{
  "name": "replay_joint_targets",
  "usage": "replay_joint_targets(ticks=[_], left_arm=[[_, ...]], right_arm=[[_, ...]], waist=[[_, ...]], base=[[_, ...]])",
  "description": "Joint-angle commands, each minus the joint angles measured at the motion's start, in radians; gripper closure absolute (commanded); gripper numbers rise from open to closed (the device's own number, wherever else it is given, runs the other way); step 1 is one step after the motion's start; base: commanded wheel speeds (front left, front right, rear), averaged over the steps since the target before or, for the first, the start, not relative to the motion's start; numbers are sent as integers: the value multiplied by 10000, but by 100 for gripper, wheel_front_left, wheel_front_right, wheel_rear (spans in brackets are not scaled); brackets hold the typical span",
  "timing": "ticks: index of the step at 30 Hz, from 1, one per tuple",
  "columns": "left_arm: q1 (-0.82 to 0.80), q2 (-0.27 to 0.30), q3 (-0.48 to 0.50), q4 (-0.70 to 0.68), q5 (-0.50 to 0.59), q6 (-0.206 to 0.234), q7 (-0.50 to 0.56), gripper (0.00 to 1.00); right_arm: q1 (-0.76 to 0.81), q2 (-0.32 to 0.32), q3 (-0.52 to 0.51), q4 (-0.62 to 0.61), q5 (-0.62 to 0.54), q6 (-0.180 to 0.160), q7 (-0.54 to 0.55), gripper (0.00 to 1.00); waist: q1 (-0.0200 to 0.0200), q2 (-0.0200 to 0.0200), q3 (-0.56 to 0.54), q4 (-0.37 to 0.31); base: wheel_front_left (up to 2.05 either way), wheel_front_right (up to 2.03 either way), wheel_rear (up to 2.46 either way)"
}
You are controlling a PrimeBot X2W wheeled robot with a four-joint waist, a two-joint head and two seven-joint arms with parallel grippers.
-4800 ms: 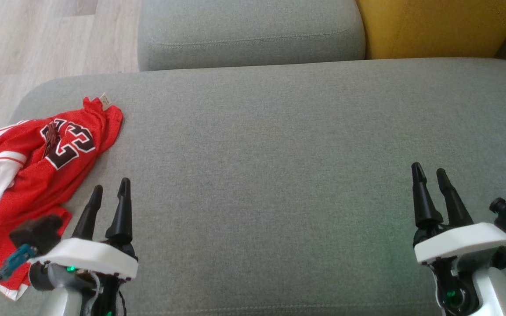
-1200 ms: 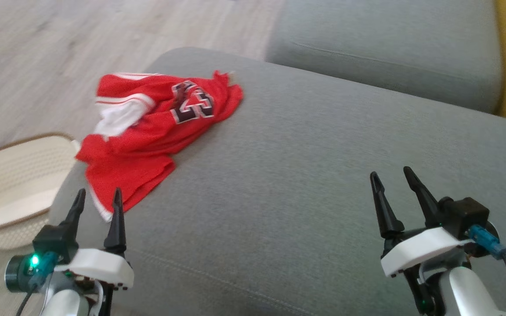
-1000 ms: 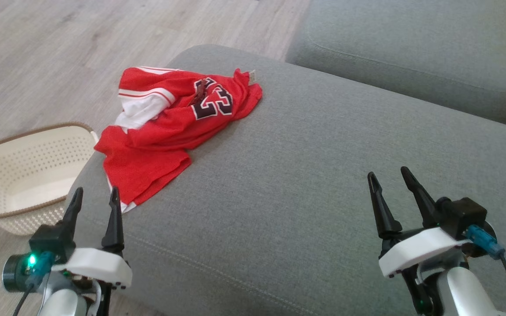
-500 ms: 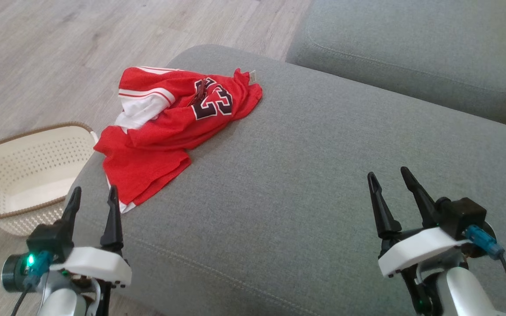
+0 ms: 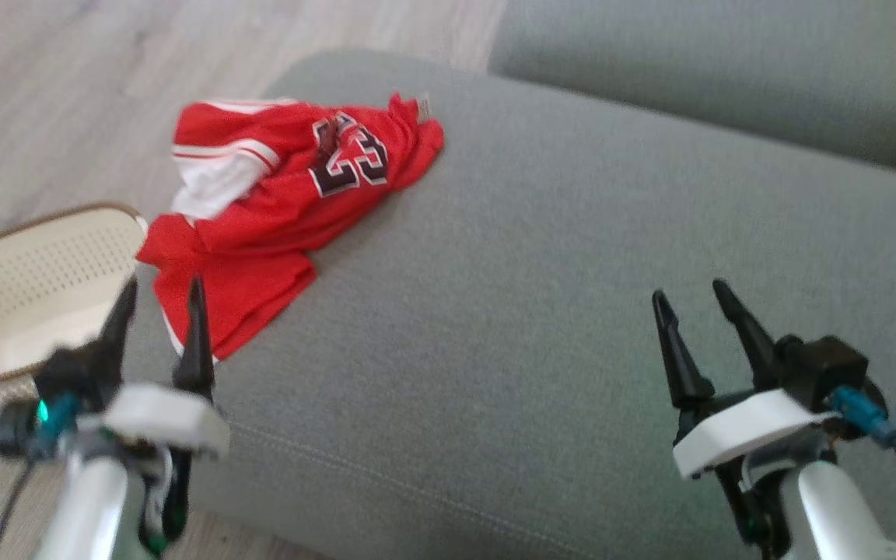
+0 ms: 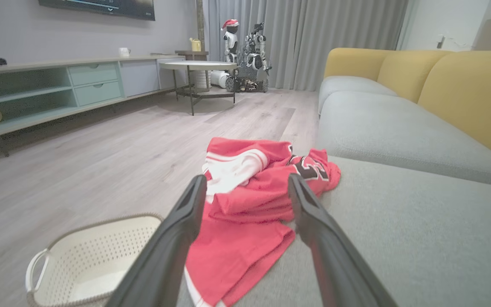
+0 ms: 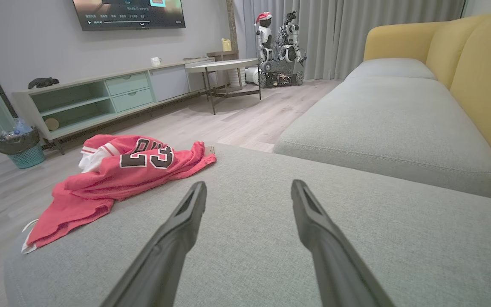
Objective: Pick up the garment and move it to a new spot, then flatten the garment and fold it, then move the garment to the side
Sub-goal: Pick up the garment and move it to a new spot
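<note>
Of two grey fabric sofa seat cushions, the nearer cushion (image 5: 541, 257) carries the one crumpled red mesh jersey with white trim (image 5: 261, 233). It is heaped at the cushion's far left corner, its hem spilling over the edge beside one cream perforated plastic basket (image 5: 20, 280) on the floor. I judge nothing done yet: pickup, move, flattening, folding and setting aside all remain. There are two grippers. The left gripper (image 5: 163, 284) is open and empty, close to the jersey's near hem. The right gripper (image 5: 689, 292) is open and empty, well apart from it.

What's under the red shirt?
The grey sofa cushion: the red shirt lies crumpled on its corner, one edge drooping over the side near the white basket. Anything beneath its folds is covered.
</note>
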Motion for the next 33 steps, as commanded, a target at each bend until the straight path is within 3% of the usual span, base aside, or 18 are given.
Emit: replay_joint_targets(ticks=[1,11,23,31,32,33], left_arm=[[-1103,282,390,-381,-75,-60,-27,0],[-4134,469,848,845,-468,-497,-258,0],[-7606,1224,571,5947,-581,-1693,206,0],[-8487,1471,305,8946,-671,-2019,1182,0],[-8556,1488,283,9165,-697,-2059,1243,50],[-8623,1506,244,9333,-702,-2095,1245,83]], right_arm=[[-585,-162,147,-555,-135,-7,91,0],[-1503,-696,-73,-1603,-384,-7,670,0],[-2438,-886,140,-2011,-410,-7,866,0],[-2659,-835,230,-1841,-329,-7,748,0],[-2674,-830,227,-1824,-323,-7,734,0],[-2682,-818,212,-1809,-318,-7,718,0]], waist=[[0,0,666,-324],[0,0,2812,-1124],[0,0,4486,-1883],[0,0,4768,-2153],[0,0,4776,-2170],[0,0,4776,-2180]], base=[[0,0,0],[0,0,0],[0,0,0],[0,0,0],[0,0,0],[0,0,0]])
